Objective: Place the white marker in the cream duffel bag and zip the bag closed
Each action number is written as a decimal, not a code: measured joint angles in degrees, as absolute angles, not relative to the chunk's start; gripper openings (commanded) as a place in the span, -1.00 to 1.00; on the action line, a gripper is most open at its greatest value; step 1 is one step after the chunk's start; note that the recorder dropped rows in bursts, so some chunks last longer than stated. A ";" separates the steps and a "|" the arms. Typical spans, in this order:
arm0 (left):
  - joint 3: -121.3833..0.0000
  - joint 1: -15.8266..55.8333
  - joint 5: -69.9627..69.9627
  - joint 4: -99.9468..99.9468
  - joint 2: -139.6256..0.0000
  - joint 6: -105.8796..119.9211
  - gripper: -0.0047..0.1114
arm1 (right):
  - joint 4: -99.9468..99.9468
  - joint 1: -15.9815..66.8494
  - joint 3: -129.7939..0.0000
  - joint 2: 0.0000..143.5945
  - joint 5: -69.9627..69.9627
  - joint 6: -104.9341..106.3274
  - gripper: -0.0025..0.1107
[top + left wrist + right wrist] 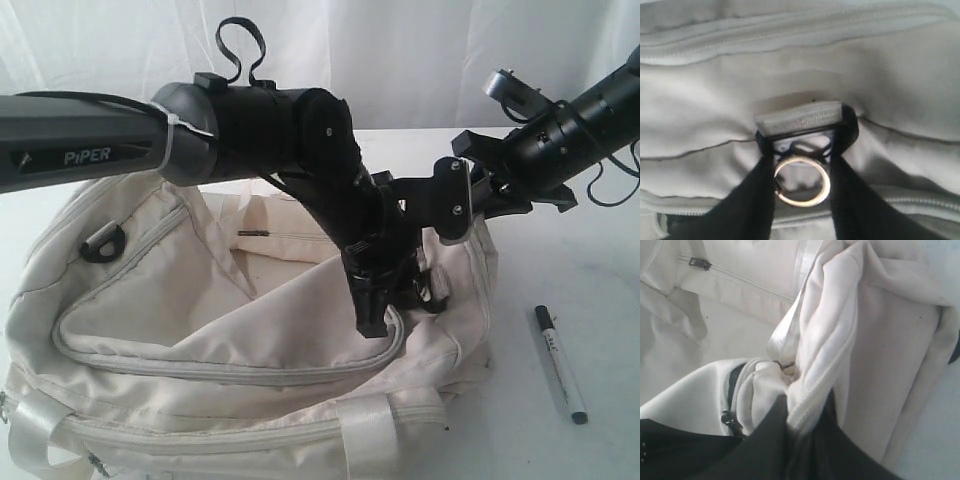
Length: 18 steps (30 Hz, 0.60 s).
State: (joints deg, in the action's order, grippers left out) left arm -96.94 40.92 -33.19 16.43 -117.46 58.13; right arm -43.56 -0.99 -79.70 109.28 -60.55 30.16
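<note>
White table (600, 290), pale curtain (420, 50) behind, cream duffel bag (200, 330), white marker (560, 365) beside

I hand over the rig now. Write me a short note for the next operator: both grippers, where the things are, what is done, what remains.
Left gripper: jaws stand on either side of the metal ring at the bag's fabric tab; a firm grip is not clear.
Right gripper: shut on a fold of the cream duffel bag.
White marker: lies on the table beside the bag, outside it.
Done: the bag looks open.
Left: put the marker in, then zip the bag closed.
</note>
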 measured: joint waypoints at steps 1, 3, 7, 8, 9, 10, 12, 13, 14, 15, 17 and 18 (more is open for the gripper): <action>-96.94 40.92 -33.63 15.82 -117.46 57.70 -0.73 | -43.56 -0.99 -79.70 109.28 -60.55 30.16 -0.81; -96.94 41.03 -34.18 14.68 -117.34 57.19 -0.92 | -43.56 -0.99 -79.70 109.28 -60.55 30.16 -0.81; -96.94 41.14 -34.32 12.43 -116.72 56.15 -0.92 | -43.56 -0.99 -79.70 109.28 -60.55 30.16 -0.81; -96.94 41.14 -34.41 12.12 -116.42 56.04 -0.92 | -43.56 -0.99 -79.70 109.28 -60.55 30.16 -0.81; -96.94 41.22 -34.41 11.65 -116.35 55.95 -0.92 | -43.56 -0.99 -79.70 109.28 -60.55 30.16 -0.81; -96.94 41.22 -34.41 10.94 -116.07 55.95 -0.92 | -43.56 -0.99 -79.70 109.28 -60.55 30.16 -0.81; -96.94 41.22 -34.41 10.22 -115.78 55.85 -0.92 | -43.56 -0.99 -79.70 109.28 -60.55 30.16 -0.81; -96.94 41.22 -34.41 9.85 -115.50 55.70 -0.92 | -43.56 -0.99 -79.70 109.28 -60.55 30.16 -0.81; -96.94 41.22 -34.41 9.62 -115.28 55.58 -0.92 | -43.56 -0.99 -79.70 109.28 -60.55 30.16 -0.81; -96.94 41.22 -34.41 9.62 -115.10 55.15 -0.92 | -43.56 -0.99 -79.70 109.28 -60.55 30.27 -0.81; -96.94 41.22 -35.07 9.39 -114.19 54.17 -0.92 | -43.56 -0.99 -79.70 109.28 -60.32 30.41 -0.81; -96.94 41.22 -35.82 9.39 -113.66 53.75 -0.92 | -43.56 -0.99 -79.70 109.28 -60.18 30.41 -0.81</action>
State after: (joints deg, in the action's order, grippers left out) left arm -96.94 41.22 -35.82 9.39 -113.66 53.75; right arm -43.56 -0.99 -79.70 109.28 -60.18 30.41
